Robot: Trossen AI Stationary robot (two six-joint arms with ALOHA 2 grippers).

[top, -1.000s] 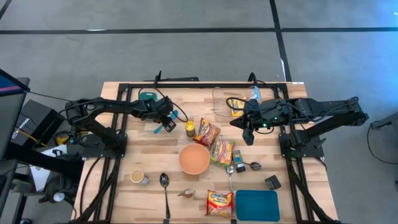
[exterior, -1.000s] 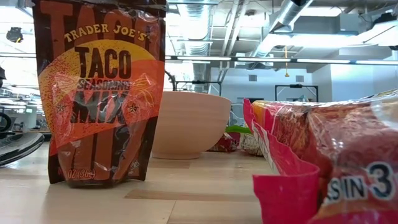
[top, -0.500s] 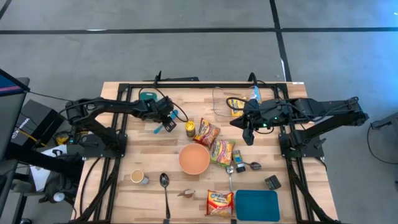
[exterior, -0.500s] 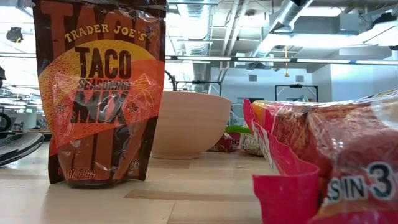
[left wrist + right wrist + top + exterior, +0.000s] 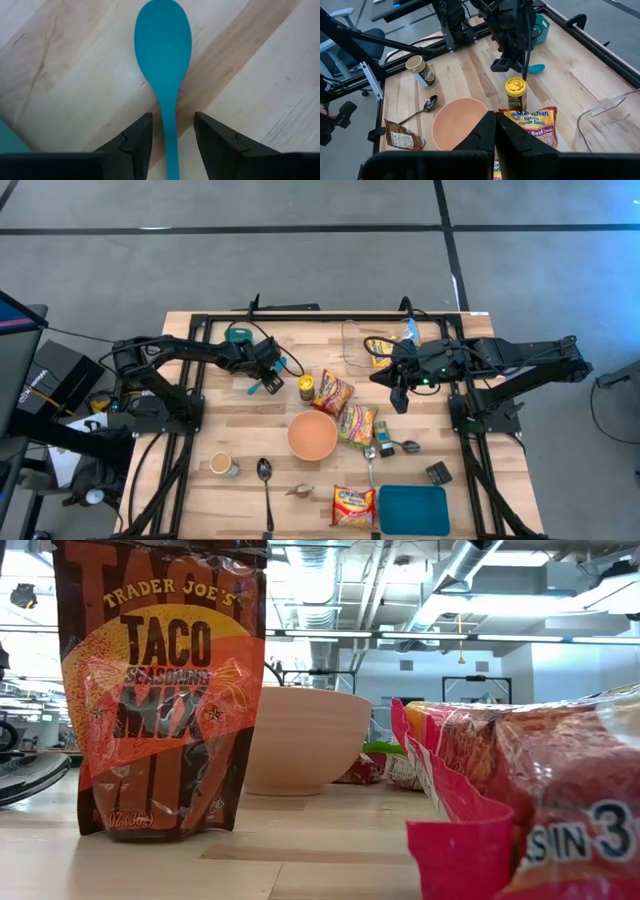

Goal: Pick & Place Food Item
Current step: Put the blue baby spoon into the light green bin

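Observation:
A blue spoon point(image 5: 164, 55) lies flat on the wooden table point(image 5: 230, 420) at the far left. My left gripper point(image 5: 172, 120) points steeply down over it and is open: one finger stands on each side of the spoon's handle point(image 5: 169, 125), with bare wood showing in both gaps. In the high view this gripper point(image 5: 268, 375) sits left of a yellow-lidded jar point(image 5: 305, 387). My right gripper point(image 5: 400, 402) hangs shut above the table's right half, holding nothing. A ramen pack point(image 5: 333, 392) lies beside the jar, and a second one point(image 5: 357, 423) lies by the pink bowl point(image 5: 312, 436).
A clear container point(image 5: 365, 345) stands at the far edge, a teal bowl point(image 5: 238, 335) at the far left. Near the front are a jar point(image 5: 222, 465), a metal spoon point(image 5: 265, 480), a taco mix pack point(image 5: 160, 690), another ramen pack point(image 5: 353, 505) and a blue tray point(image 5: 413, 510).

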